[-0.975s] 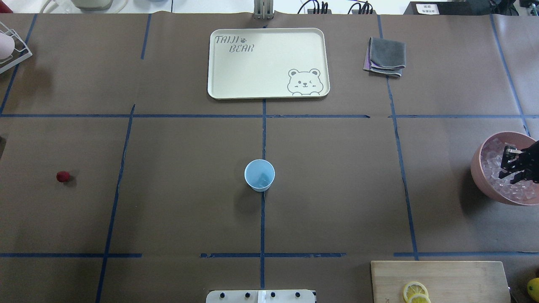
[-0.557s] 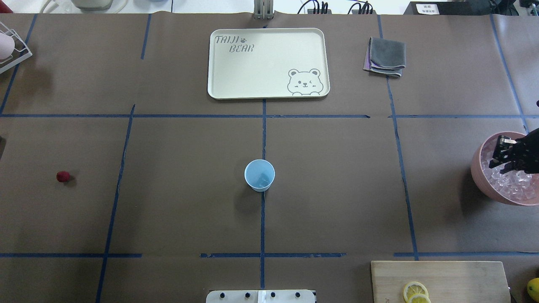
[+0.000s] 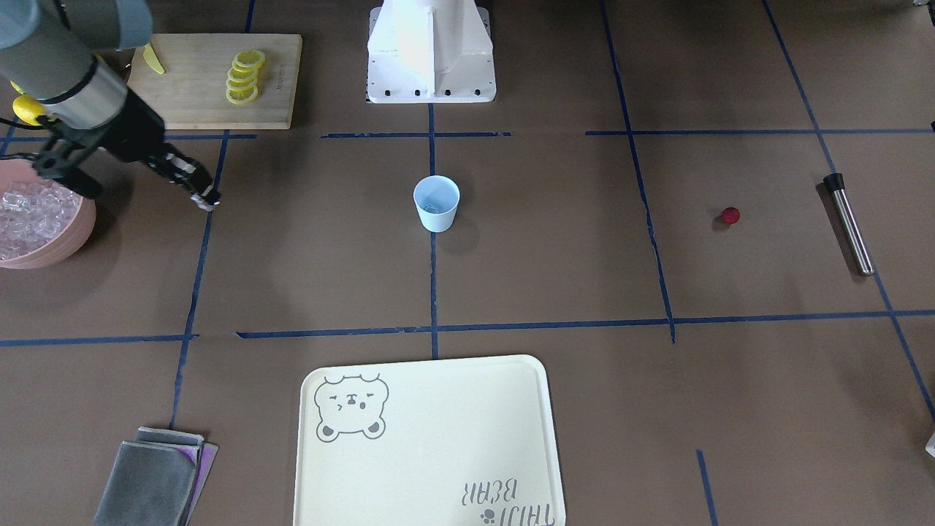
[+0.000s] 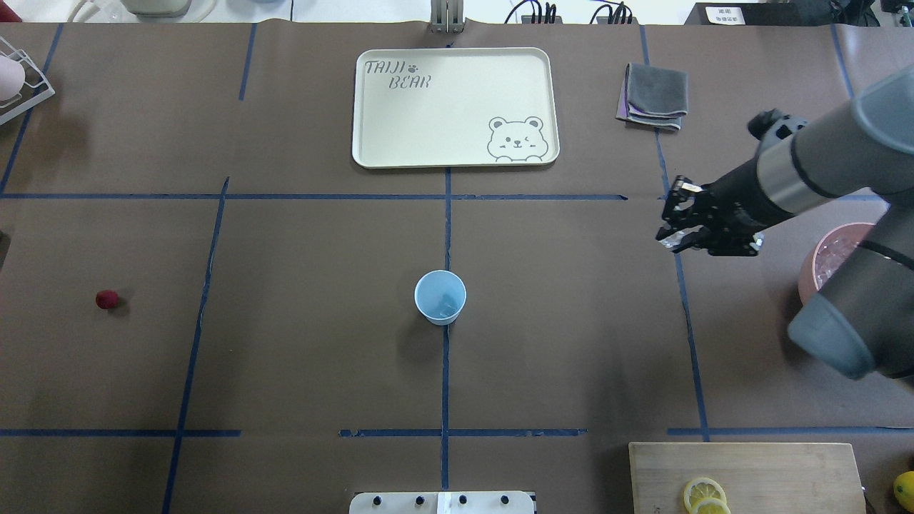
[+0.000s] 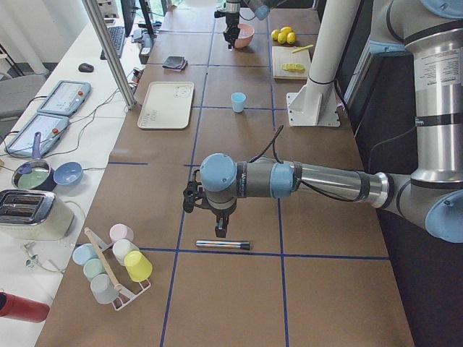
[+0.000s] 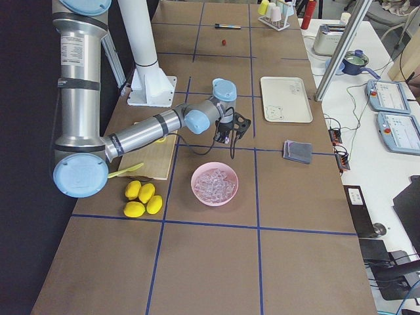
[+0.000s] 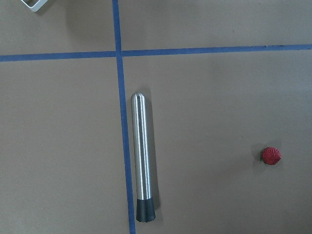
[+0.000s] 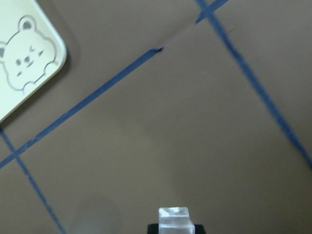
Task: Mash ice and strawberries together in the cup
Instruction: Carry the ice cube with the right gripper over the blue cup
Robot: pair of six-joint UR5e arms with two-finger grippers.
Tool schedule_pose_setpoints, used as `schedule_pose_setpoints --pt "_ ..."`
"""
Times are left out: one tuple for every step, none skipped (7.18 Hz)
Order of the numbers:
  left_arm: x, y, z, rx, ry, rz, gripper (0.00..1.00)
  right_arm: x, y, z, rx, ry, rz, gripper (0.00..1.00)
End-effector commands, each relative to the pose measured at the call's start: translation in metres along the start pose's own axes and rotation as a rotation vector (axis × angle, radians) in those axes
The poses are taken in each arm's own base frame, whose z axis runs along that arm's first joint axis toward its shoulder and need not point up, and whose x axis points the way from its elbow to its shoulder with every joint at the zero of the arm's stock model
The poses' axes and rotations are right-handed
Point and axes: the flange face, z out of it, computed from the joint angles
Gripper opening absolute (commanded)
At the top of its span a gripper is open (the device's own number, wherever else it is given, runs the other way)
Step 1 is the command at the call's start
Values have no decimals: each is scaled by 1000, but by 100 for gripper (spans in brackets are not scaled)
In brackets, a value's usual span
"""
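The pale-blue cup (image 4: 440, 297) stands upright at the table's middle, and something clear, like ice, lies at its bottom. My right gripper (image 4: 670, 228) hangs above the table between the pink bowl of ice (image 4: 814, 265) and the cup, well right of the cup. It is shut on a clear ice cube (image 8: 174, 218). The dark-red strawberry (image 4: 107, 299) lies alone at the far left and also shows in the left wrist view (image 7: 270, 155). My left gripper (image 5: 210, 217) hovers above a steel muddler (image 7: 141, 156). I cannot tell whether it is open or shut.
A cream bear tray (image 4: 371, 158) lies at the back centre, with a folded grey cloth (image 4: 653, 96) to its right. A wooden board with lemon slices (image 4: 750, 471) is at the front right. A rack of cups (image 5: 116, 264) stands at the left end.
My right gripper has risen out of the pink bowl and swung left over the table towards the cup, carrying an ice cube. The cup and the strawberry have not moved.
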Motion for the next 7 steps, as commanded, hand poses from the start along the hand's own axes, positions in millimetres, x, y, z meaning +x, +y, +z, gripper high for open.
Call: schedule_pose_setpoints --pt "2 -1 2 -5 -3 7 100 -105 91 55 -33 -28 -5 0" --pt "4 -2 3 -7 -3 10 100 -146 123 89 -12 -34 23 1" --pt "6 -2 5 -13 -2 14 100 -166 143 113 10 -29 8 2" --pt "10 -2 2 -6 -3 24 100 -177 160 127 8 -25 -6 2" --pt "12 -1 0 -4 -3 27 100 -186 169 126 1 -32 -13 4" --pt "13 -2 0 -3 -1 28 100 -184 172 129 -5 -27 -13 18" --pt "12 -1 0 -4 -1 27 100 -180 170 131 -7 -18 -11 18"
